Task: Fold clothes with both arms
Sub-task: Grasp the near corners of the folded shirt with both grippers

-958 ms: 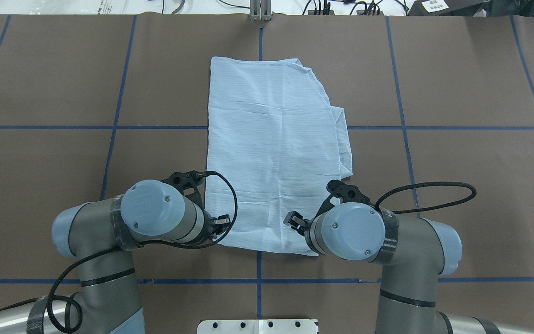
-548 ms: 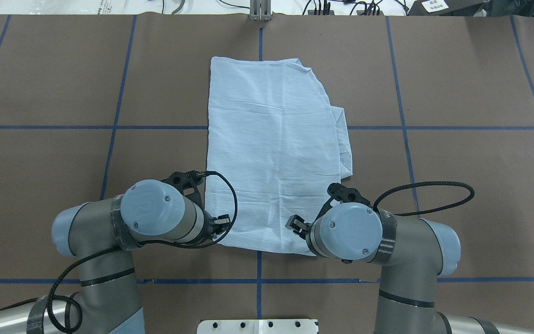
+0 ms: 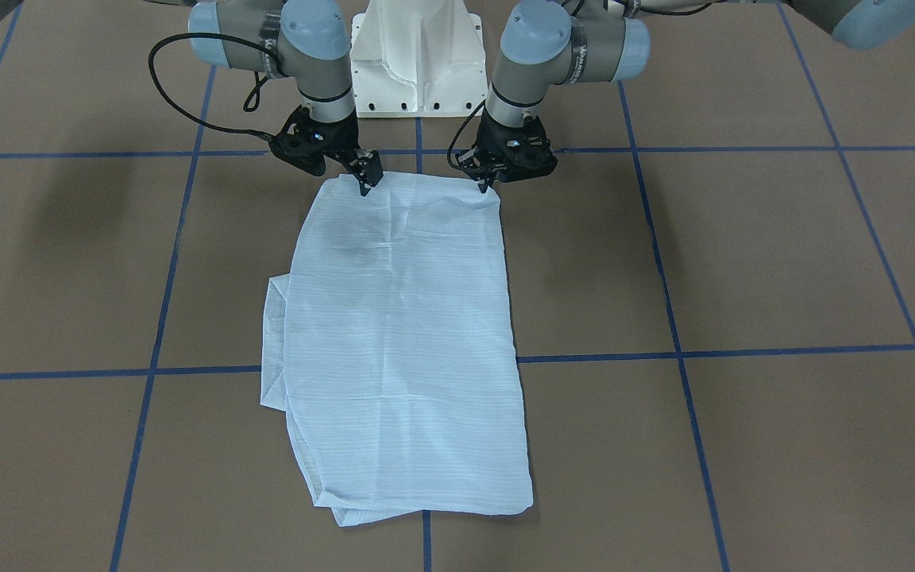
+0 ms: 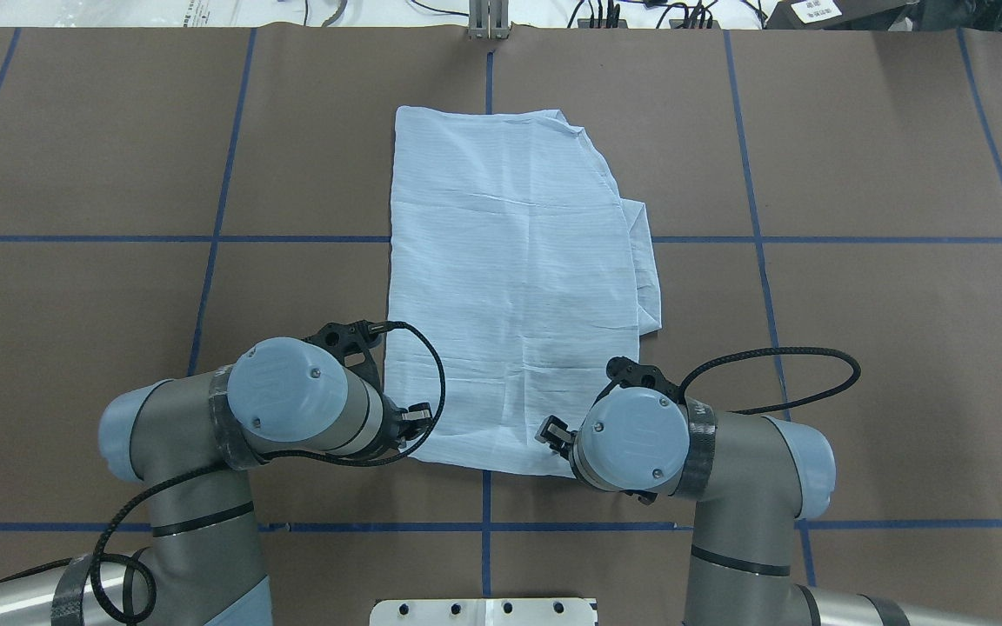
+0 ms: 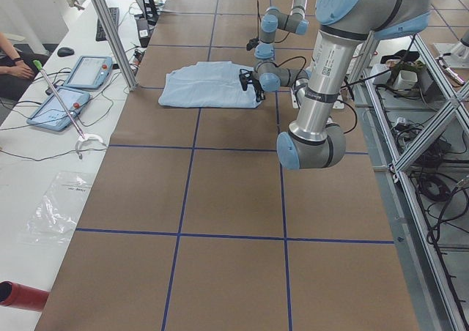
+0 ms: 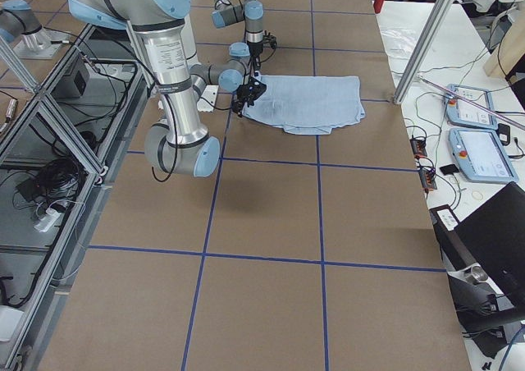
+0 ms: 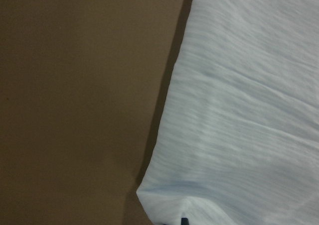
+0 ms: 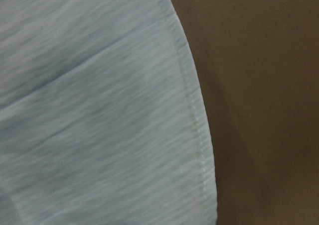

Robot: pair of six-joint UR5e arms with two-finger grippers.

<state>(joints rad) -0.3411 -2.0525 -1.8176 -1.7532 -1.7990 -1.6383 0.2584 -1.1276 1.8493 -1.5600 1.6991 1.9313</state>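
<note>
The pale blue striped shirt [image 4: 510, 287] lies folded into a long rectangle in the middle of the brown table, and it shows in the front-facing view [image 3: 402, 342] too. My left gripper [image 3: 483, 187] points down at the shirt's near left corner, its fingertips together on the cloth. The left wrist view shows the cloth [image 7: 239, 110] bunched at that corner. My right gripper [image 3: 365, 187] points down on the near edge close to the right corner, fingertips wide apart just above the cloth. The right wrist view shows the hemmed edge [image 8: 192, 110]. Both wrists [image 4: 301, 400] [image 4: 636, 439] hide their fingertips from above.
The white pedestal base [image 3: 418, 56] stands just behind the shirt's near edge. Blue tape lines [image 4: 223, 239] cross the brown table cover. An aluminium post [image 5: 110, 31] and operator tablets [image 5: 88, 71] stand along the far side. Bare table lies left and right of the shirt.
My right arm has lowered toward the cloth, taking the shirt's near right corner under its wrist. My left arm and the rest of the shirt have not moved.
</note>
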